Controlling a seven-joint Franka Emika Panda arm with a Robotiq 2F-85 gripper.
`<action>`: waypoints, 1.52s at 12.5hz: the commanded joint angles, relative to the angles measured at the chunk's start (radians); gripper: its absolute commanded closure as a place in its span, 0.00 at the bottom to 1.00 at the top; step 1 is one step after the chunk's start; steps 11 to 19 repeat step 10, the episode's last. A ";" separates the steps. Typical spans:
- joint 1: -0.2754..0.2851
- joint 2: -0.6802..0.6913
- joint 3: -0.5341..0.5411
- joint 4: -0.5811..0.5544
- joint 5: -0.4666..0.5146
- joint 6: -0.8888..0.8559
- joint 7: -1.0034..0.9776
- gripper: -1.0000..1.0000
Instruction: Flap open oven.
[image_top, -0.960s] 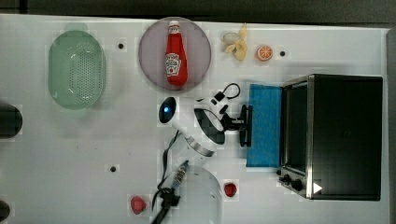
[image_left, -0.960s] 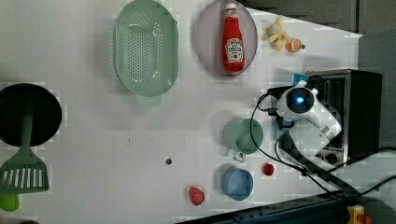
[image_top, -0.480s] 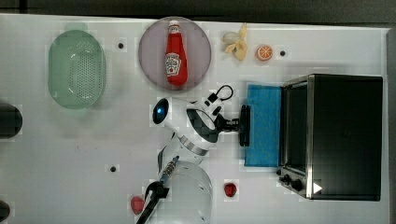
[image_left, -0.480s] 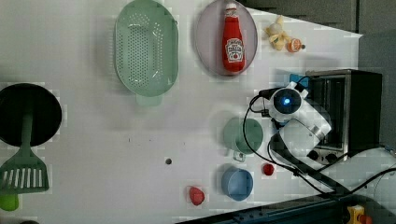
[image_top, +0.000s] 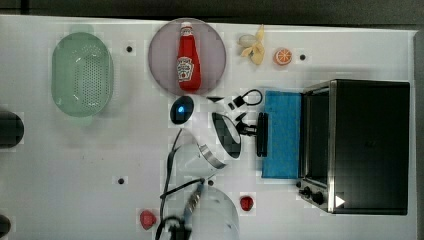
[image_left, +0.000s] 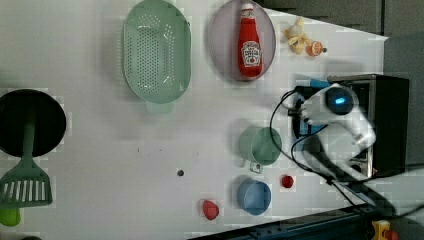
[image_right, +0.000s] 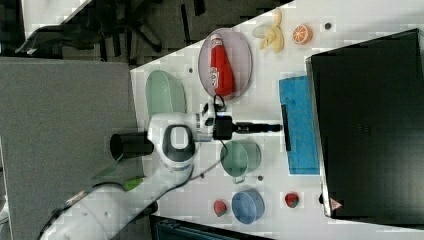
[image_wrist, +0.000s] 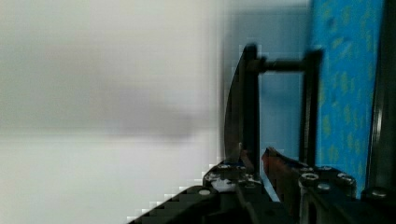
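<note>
The oven (image_top: 367, 145) stands at the top view's right, black-topped with a silver front frame. Its blue-tinted door (image_top: 282, 135) is flapped partly open, pointing toward the top view's left. The dark bar handle (image_top: 261, 134) runs along the door's free edge. My gripper (image_top: 255, 131) reaches the handle from the top view's left. In the wrist view the handle (image_wrist: 250, 102) runs between my fingers (image_wrist: 233, 168), and the gripper (image_wrist: 252, 161) is shut on it. The right view shows the gripper (image_right: 277, 128) level at the handle (image_right: 285, 127).
A ketchup bottle (image_top: 188, 50) lies on a grey plate behind the arm. A green colander (image_top: 82, 74) sits at the top view's far left. A green cup (image_right: 241, 158), a blue bowl (image_right: 247, 205) and small red fruit (image_top: 246, 202) sit near the arm's base.
The door stays partly open with the gripper at its handle. The arm's wrist and upper links have swung a little above the table.
</note>
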 joint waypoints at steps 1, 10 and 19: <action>-0.004 -0.176 -0.002 0.028 0.144 0.014 0.060 0.83; -0.017 -0.517 -0.007 0.093 0.584 -0.284 0.069 0.83; -0.017 -0.517 -0.007 0.093 0.584 -0.284 0.069 0.83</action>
